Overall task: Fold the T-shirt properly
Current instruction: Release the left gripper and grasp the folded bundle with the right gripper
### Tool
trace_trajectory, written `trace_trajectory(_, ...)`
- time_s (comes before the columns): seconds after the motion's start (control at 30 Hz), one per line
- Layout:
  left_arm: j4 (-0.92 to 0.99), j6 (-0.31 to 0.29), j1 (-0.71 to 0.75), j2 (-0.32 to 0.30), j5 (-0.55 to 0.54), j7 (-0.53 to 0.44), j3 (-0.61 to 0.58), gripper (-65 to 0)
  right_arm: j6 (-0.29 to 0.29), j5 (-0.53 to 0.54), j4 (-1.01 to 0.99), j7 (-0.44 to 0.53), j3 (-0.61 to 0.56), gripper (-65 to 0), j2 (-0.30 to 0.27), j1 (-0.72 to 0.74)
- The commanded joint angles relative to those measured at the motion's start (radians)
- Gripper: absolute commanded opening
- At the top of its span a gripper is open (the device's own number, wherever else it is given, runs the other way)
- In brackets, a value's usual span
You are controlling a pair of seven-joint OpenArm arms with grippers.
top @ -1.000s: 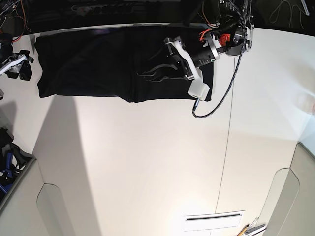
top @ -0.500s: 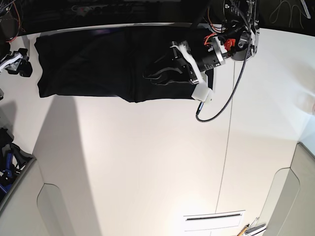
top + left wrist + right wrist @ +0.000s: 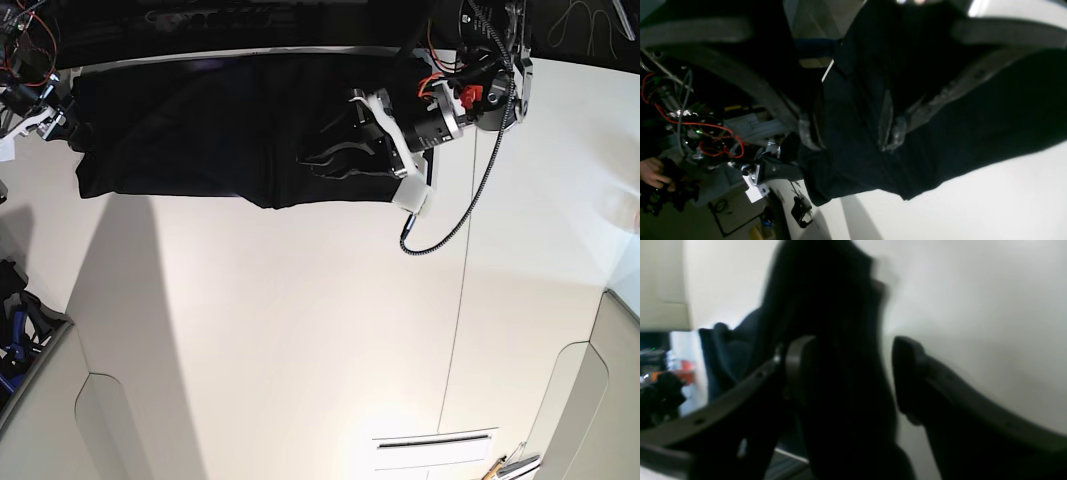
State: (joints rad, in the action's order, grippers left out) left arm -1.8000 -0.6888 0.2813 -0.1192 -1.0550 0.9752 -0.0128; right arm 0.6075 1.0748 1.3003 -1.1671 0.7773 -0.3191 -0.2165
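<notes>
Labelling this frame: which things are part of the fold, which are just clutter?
Job:
T-shirt
left tool
right tool

Clutter:
table
loose cable
wiring

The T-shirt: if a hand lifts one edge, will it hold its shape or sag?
The T-shirt would probably sag: it lies flat on the table with soft wrinkles by the left hand. It likely drapes rather than slides, since cloth lies limp below the right hand's fingers.
</notes>
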Motion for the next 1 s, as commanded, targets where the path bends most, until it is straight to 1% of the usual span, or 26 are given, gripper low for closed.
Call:
trace_trajectory(0.0,-0.018,-0.009,-0.007,-0.003,-0.024,-0.014,0.000,-36.0,0.003,-0.003,0.008,-0.009,-0.015,-30.1,-0.016,0.002)
trace_trajectory(0.2,-0.019,-0.009,-0.008,-0.003,-0.025,-0.013,0.000,-36.0,0.003,0.006,0.009,-0.012,-0.138,-30.1,-0.016,0.009)
trace_trajectory(0.27,-0.019,-0.009,-0.010,-0.003,-0.026,-0.014,0.002,-36.0,0.002,0.006,0.009,-0.013,-0.161,-31.5,-0.016,0.017)
trace_trajectory(0.3,-0.019,-0.009,-0.013,-0.003,-0.026,-0.014,0.009,-36.0,0.002,0.006,0.009,-0.017,-0.167,-33.3,-0.016,0.023)
trace_trajectory(0.37,-0.021,-0.009,-0.012,-0.003,-0.025,-0.013,0.029,-36.1,0.002,0.009,0.010,-0.023,-0.168,-40.1,-0.016,0.028)
trace_trajectory(0.4,-0.021,-0.009,-0.012,-0.003,-0.025,-0.005,0.044,-36.2,0.002,0.008,0.010,-0.023,-0.168,-45.8,-0.016,0.031)
trace_trajectory(0.47,-0.021,-0.009,-0.013,-0.007,-0.025,0.009,0.083,-36.8,0.000,0.002,0.010,-0.031,-0.168,-61.3,-0.016,0.042)
trace_trajectory(0.5,-0.021,-0.009,-0.012,-0.015,-0.025,0.015,0.103,-38.1,-0.001,0.003,0.010,-0.041,-0.168,-65.0,-0.016,0.049)
trace_trajectory(0.53,-0.021,-0.009,-0.011,-0.025,-0.025,0.028,0.126,-40.8,-0.002,0.003,0.011,-0.050,-0.168,-65.0,-0.016,0.061)
trace_trajectory(0.67,-0.020,-0.009,0.014,-0.068,-0.024,0.100,0.239,-56.9,-0.002,0.008,0.021,-0.062,-0.168,-65.0,-0.016,0.100)
trace_trajectory(0.73,-0.019,-0.009,0.053,-0.089,-0.013,0.102,0.290,-64.6,-0.002,0.019,0.049,-0.074,-0.168,-65.0,-0.011,0.105)
trace_trajectory(0.83,-0.008,-0.009,0.103,-0.099,0.075,0.080,0.342,-65.0,-0.001,0.071,0.135,-0.131,-0.168,-65.0,0.017,0.105)
trace_trajectory(0.9,0.013,-0.009,0.120,-0.100,0.136,0.057,0.361,-65.0,-0.001,0.108,0.216,-0.172,-0.168,-65.0,0.057,0.104)
trace_trajectory(0.97,0.047,-0.009,0.123,-0.100,0.181,0.041,0.363,-65.0,-0.001,0.142,0.304,-0.200,-0.169,-65.0,0.109,0.100)
